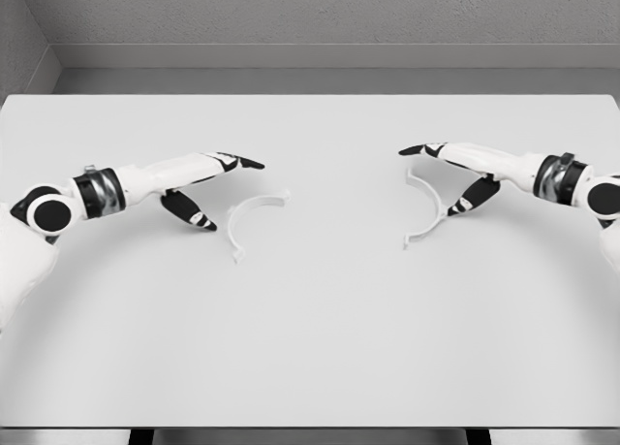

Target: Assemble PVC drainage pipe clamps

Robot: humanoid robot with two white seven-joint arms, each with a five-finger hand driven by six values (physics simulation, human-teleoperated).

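Two clamp halves lying flat on desk (pixel 310 348), well apart: left half (pixel 254 215), right half (pixel 429 207). Hovering beside them, left hand (pixel 199 188) and right hand (pixel 465 178), fingers apart, gripping nothing. Risking thin arcs skidding under pinch.

Two white curved plastic half-clamps are lying on one white table (pixel 310 367): one centre-left (pixel 254 215), one centre-right (pixel 427 208).

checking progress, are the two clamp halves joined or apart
Apart: left clamp half and right clamp half lie separately on the table.
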